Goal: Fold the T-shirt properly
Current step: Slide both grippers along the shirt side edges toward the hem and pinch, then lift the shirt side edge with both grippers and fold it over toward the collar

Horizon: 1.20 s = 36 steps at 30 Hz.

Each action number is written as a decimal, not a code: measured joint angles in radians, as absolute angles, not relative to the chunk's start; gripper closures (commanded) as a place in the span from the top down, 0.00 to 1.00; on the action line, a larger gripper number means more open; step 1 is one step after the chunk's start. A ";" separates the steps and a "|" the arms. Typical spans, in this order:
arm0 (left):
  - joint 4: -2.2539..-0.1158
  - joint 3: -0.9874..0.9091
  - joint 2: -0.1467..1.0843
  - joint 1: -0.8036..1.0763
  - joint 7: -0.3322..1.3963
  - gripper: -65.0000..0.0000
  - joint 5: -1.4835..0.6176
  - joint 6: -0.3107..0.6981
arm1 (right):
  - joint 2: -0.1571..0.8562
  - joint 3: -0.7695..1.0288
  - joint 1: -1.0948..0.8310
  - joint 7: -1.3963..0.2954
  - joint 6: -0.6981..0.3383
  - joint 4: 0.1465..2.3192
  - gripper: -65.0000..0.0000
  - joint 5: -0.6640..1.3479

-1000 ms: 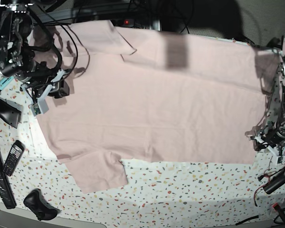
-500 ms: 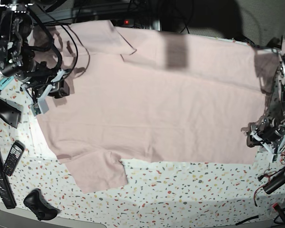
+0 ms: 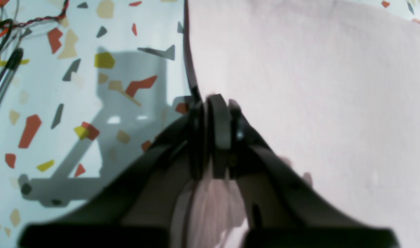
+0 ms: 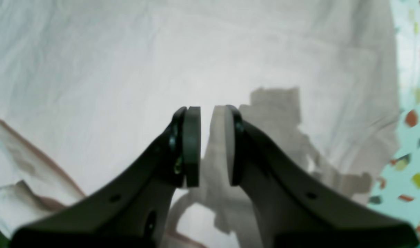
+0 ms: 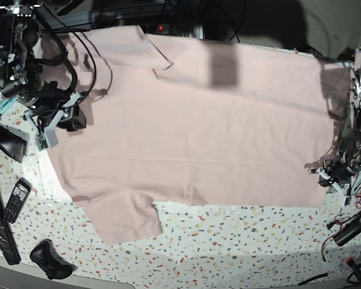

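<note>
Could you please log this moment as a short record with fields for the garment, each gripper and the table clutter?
garment: T-shirt, pale pink, far side folded in, near side still spread, plain side up
left gripper: shut on the shirt's hem edge
right gripper: slightly parted above the shirt, holding nothing
table: speckled terrazzo
clutter: phone and black controller near the right arm
</note>
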<state>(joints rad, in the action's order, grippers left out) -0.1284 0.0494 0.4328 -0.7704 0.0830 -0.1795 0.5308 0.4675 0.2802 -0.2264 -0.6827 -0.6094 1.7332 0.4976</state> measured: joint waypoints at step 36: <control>-0.130 0.049 0.415 -0.771 0.075 0.00 -0.183 0.482 | 0.461 0.284 0.553 -0.808 -0.620 0.875 0.61 0.321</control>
